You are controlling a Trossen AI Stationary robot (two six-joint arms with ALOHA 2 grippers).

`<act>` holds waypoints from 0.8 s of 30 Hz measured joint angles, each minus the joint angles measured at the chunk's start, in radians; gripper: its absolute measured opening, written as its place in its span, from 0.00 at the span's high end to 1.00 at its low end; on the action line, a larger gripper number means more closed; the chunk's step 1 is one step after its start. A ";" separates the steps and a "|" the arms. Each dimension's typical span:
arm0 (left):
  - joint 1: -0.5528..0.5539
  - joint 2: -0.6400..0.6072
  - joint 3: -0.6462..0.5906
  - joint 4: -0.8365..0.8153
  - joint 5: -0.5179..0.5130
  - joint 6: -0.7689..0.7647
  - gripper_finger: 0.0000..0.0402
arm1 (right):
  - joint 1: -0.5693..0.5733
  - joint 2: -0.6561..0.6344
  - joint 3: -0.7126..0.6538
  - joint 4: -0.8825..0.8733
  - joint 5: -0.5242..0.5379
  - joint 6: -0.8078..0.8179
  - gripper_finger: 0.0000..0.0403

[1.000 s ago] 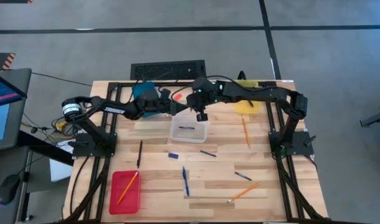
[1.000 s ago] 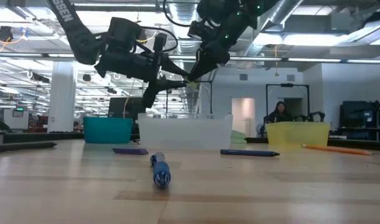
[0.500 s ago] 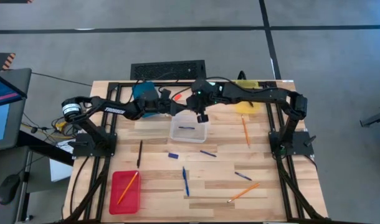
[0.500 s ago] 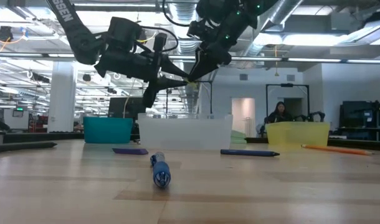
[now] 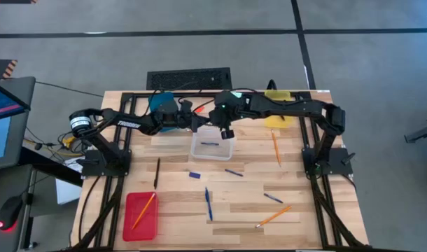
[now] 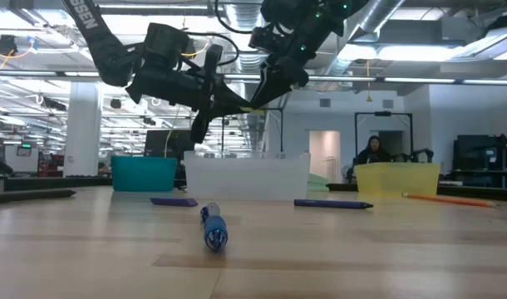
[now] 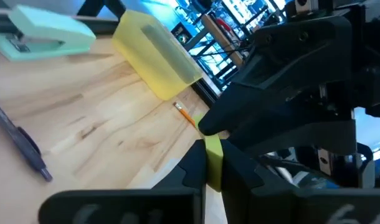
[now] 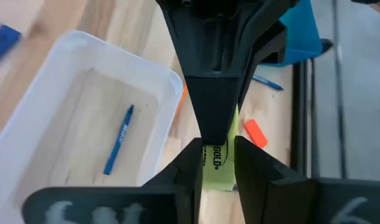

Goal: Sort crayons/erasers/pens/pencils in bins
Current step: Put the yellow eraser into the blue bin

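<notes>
The left gripper (image 7: 210, 163) is clamped on a yellow eraser (image 7: 213, 160) in mid-air above the clear bin (image 5: 213, 145), while the right gripper (image 8: 216, 160) seems to pinch its other end, jaws partly apart. The right should release fully before either arm pulls away.

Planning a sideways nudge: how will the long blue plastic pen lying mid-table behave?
The long blue plastic pen looks round-barrelled in the low view, so it probably rolls on the smooth wooden table. Slim and straight, it is likely stiff and light.
</notes>
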 joint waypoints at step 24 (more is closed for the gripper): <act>0.026 -0.163 0.112 -0.544 -0.025 0.633 0.98 | 0.026 -0.392 -0.347 -0.093 0.213 0.188 0.98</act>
